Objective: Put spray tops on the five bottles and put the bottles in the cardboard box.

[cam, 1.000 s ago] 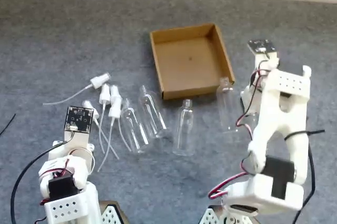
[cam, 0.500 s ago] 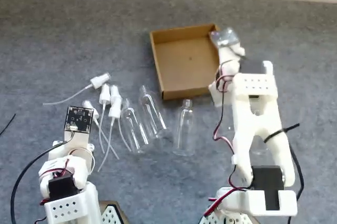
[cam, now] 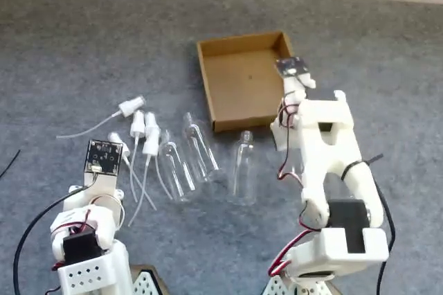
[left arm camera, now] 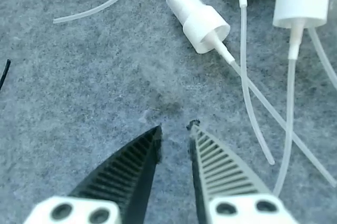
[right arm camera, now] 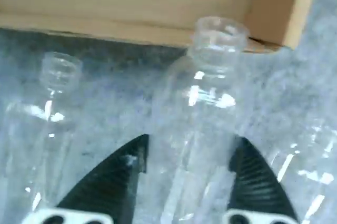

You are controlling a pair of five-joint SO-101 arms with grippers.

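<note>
A clear bottle [right arm camera: 213, 92] lies on the grey mat with its neck toward the cardboard box [right arm camera: 279, 8]. My right gripper [right arm camera: 189, 141] is open, one finger on each side of this bottle. Two more bottles [right arm camera: 47, 103] [right arm camera: 308, 150] lie beside it. From above, the right arm [cam: 325, 142] covers the box's [cam: 242, 80] near right corner. Three bottles [cam: 241, 167] [cam: 201, 146] [cam: 173, 163] lie to its left. My left gripper [left arm camera: 175, 128] hovers just above the mat, its fingers slightly open and empty, a short way from a white spray top [left arm camera: 200, 19].
Several spray tops [cam: 142, 125] with long thin tubes lie in a cluster at the left, just beyond the left arm [cam: 104, 163]. One tube [cam: 86, 129] trails off to the left. A black cable [left arm camera: 4, 71] lies at the mat's left side.
The right arm swung left from the table's right side to the box's corner, then drew back slightly and came down over the bottle. The left arm stayed still.
</note>
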